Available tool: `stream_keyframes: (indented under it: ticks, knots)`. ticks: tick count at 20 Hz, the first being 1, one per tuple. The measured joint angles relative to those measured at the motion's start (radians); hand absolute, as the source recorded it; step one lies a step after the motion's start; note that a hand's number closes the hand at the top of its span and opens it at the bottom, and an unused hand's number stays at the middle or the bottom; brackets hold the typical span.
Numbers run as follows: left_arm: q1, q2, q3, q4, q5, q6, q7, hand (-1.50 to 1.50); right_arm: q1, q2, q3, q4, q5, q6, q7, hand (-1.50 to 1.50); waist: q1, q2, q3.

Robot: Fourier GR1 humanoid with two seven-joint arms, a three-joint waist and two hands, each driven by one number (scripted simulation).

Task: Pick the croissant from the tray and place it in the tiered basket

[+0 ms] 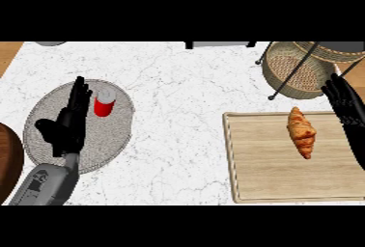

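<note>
Left robot hand released, fingers straight, over grey mat beside red cup. Croissant on tray. Right robot hand released, beside croissant, near basket.

The left hand, at eight o'clock, is matt black with slim segmented fingers and a thick thumb. It joins a grey boxy forearm with rounded edges and darker panel lines. The right hand, at three o'clock, is equally black and ridged across its fingers.
</note>
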Motion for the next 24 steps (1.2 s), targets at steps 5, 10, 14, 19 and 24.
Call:
stream_keyframes:
  ticks: [5,10,14,19,24]
  knots:
    - [-0.022,-0.004,-0.033,-0.030,-0.048,-0.008,0.007,0.00,-0.133,-0.074,-0.134,0.146,-0.198,0.167,0.050,1.50,0.038,0.006,-0.005]
    - [-0.023,-0.032,-0.093,-0.058,-0.078,-0.007,0.023,0.00,-0.193,-0.095,-0.225,0.327,-0.331,0.206,0.132,-1.50,0.053,0.010,0.000]
    - [-0.008,-0.044,-0.121,-0.081,-0.097,0.003,0.037,0.00,-0.196,-0.107,-0.227,0.449,-0.513,0.431,0.219,-1.50,0.060,0.010,-0.002]
    - [0.002,-0.051,-0.137,-0.112,-0.122,0.021,0.074,0.00,-0.231,-0.258,-0.280,0.566,-0.628,0.730,0.267,-1.50,0.050,0.007,-0.005]
    - [0.006,-0.058,-0.142,-0.123,-0.137,0.036,0.090,0.00,-0.262,-0.439,-0.280,0.485,-0.474,0.862,0.266,-1.50,0.041,0.003,-0.007]
